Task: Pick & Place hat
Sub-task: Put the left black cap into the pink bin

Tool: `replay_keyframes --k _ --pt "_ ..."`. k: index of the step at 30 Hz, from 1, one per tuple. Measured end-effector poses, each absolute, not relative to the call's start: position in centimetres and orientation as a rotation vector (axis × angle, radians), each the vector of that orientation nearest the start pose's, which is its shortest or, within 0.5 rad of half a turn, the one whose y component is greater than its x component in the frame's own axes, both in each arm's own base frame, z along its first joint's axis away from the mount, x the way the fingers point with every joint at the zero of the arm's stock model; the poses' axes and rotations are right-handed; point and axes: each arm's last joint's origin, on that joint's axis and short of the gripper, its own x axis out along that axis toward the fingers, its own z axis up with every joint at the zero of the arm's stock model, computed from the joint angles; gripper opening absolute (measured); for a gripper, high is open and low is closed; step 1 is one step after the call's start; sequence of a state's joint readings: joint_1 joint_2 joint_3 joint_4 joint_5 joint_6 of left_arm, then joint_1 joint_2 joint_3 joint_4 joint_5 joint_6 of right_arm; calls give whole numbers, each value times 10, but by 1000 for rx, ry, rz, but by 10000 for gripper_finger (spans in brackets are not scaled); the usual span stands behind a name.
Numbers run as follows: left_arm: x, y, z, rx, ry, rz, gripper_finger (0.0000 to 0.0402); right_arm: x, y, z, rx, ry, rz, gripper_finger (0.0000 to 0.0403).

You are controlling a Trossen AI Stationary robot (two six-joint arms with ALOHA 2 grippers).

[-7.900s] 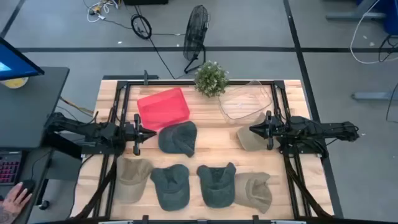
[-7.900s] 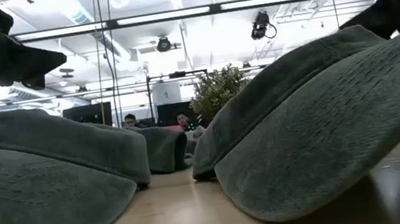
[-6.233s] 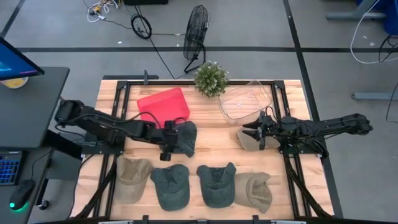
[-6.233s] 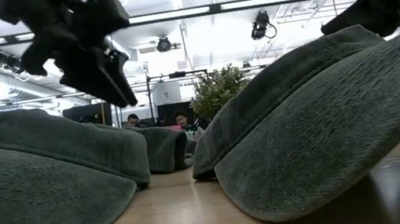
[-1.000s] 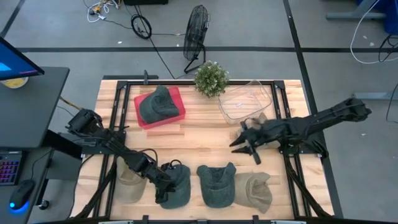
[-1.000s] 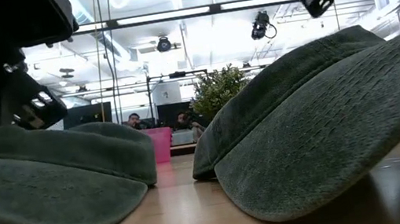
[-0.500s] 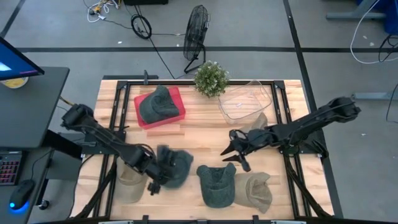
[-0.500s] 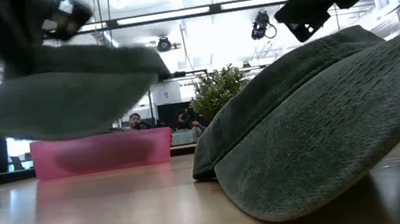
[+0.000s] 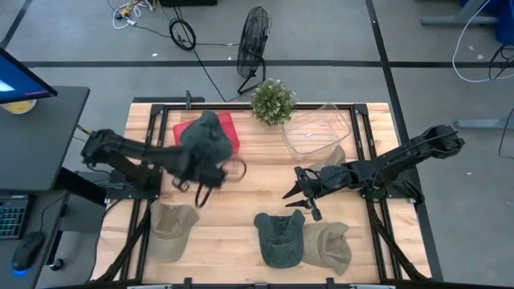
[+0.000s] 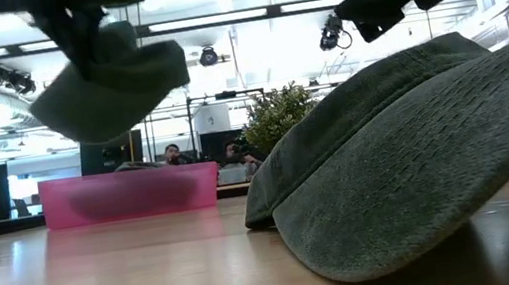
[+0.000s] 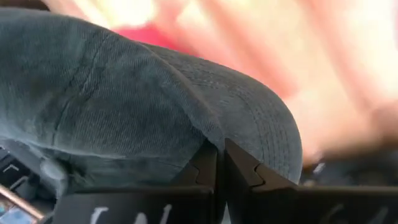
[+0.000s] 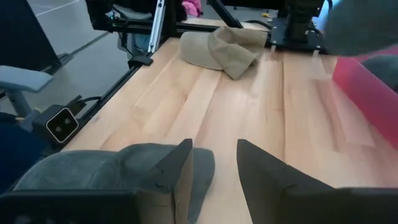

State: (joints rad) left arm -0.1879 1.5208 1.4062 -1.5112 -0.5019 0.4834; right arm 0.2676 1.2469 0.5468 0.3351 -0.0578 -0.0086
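My left gripper is shut on a dark green hat and carries it in the air just near of the red bin. In the low view the hat hangs above the bin. Another dark hat seems to lie in the bin, largely hidden by the carried one. My right gripper is open and hovers above the table beyond a second green hat, whose brim lies on the wood. Its wrist view shows that hat under the fingers. My left gripper pinches the green hat between its two shut fingers at the edge of the stitched brim. The hat is lifted clear of the table and droops below the gripper, brim downward in the low view.
Tan hats lie at the near left, near right and beside the clear bin. A clear plastic bin and a potted plant stand at the far edge. Bare wood lies mid-table.
My left gripper has lifted the green hat off the near part of the table and swung it up and toward the far edge, up to the red bin; the hat now hangs clear. My right gripper has moved toward the table's left and near edge, opening partway.
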Motion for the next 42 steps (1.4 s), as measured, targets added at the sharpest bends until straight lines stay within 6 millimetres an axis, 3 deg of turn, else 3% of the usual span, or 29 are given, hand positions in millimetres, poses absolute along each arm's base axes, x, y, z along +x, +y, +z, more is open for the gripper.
replay_keyframes --k 9,17,25,31,36,42 --pt "251 50 306 951 1738 -185 9 243 68 207 -21 366 319 130" --pt "244 92 287 841 1712 -337 11 243 68 206 -22 377 319 130" --pt "239 106 241 832 1667 -419 18 243 67 206 -32 381 273 130" --pt "244 108 218 850 1591 -337 18 243 66 205 -41 387 242 130" --pt "244 108 209 715 1578 -155 38 243 66 205 -40 387 242 130" --pt "243 107 208 663 1576 -133 81 243 66 205 -38 387 242 130"
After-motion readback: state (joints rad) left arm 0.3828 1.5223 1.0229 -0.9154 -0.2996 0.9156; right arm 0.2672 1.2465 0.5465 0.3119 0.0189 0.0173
